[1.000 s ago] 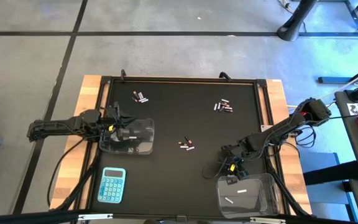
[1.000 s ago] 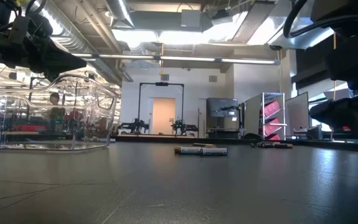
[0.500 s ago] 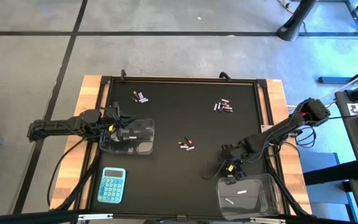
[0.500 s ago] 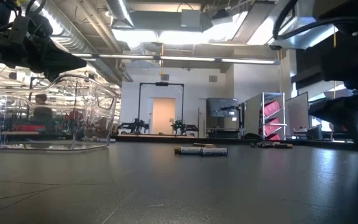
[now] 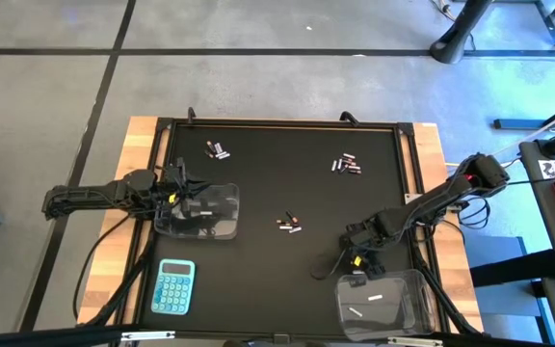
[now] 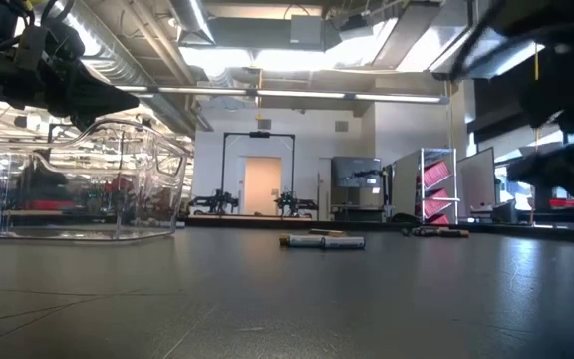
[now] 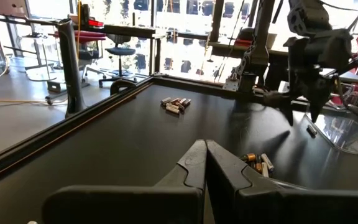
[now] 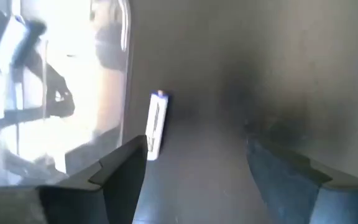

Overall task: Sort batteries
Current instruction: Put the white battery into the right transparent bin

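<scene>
The batteries lie in small groups on the black mat: far left (image 5: 218, 149), far right (image 5: 347, 165) and middle (image 5: 289, 224). One silvery battery (image 8: 156, 124) lies on the mat beside the wall of the clear near right tub (image 5: 379, 301). My right gripper (image 8: 197, 174) hangs open above this battery, pointing steeply down, at the tub's far edge (image 5: 355, 262). My left gripper (image 5: 183, 185) is shut and level, with nothing in it, over the far left edge of the clear left tub (image 5: 202, 214). In its own wrist view the fingers (image 7: 205, 158) point toward the middle group (image 7: 258, 163).
A blue calculator (image 5: 173, 286) lies at the near left on the black mat. A raised black frame (image 5: 408, 173) runs round the mat. The right tub holds a small pale piece (image 5: 355, 310). Bare mat lies between the battery groups.
My right gripper has lifted a little and tipped over the near right tub's far edge, staying open. The left arm and the batteries have kept still.
</scene>
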Robot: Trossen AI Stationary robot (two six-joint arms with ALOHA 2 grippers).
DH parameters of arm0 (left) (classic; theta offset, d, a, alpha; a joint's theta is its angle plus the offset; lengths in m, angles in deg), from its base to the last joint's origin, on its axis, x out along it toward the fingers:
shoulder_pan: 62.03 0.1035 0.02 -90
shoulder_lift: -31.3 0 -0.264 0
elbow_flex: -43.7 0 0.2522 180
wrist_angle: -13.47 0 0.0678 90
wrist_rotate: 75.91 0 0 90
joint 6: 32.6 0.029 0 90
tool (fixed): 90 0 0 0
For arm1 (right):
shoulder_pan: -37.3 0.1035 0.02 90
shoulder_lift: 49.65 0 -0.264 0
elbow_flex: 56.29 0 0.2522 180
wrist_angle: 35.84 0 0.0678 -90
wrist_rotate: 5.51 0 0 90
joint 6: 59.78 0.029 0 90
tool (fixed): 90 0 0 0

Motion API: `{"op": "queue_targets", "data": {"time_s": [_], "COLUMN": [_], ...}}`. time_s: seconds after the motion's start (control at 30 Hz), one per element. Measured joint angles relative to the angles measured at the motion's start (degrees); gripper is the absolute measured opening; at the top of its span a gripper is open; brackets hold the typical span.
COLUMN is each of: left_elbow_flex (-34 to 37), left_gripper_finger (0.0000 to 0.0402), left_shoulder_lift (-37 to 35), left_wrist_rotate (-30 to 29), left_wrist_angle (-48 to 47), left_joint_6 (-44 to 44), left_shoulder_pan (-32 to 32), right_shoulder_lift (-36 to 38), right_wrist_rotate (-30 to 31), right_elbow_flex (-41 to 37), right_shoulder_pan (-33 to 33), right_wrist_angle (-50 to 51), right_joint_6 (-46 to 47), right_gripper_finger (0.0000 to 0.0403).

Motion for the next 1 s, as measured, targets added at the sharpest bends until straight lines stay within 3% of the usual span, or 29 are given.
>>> {"op": "queue_targets", "data": {"time_s": [0.2, 1.0], "left_elbow_flex": [0.0, 0.0], "left_gripper_finger": [0.0000, 0.0000], "left_shoulder_lift": [0.0, 0.0], "left_wrist_rotate": [0.0, 0.0], "left_wrist_angle": [0.0, 0.0], "left_joint_6": [0.0, 0.0], "left_shoulder_pan": [0.0, 0.0], "right_shoulder_lift": [-0.6, -3.1], "right_wrist_rotate": [-0.9, 5.4], "right_elbow_flex": [-3.6, -3.5], "right_shoulder_pan": [0.0, 0.2], "right_wrist_angle": [-8.0, -10.5], "right_joint_6": [0.0, -4.9], "right_gripper_finger": [0.0275, 0.0275]}}
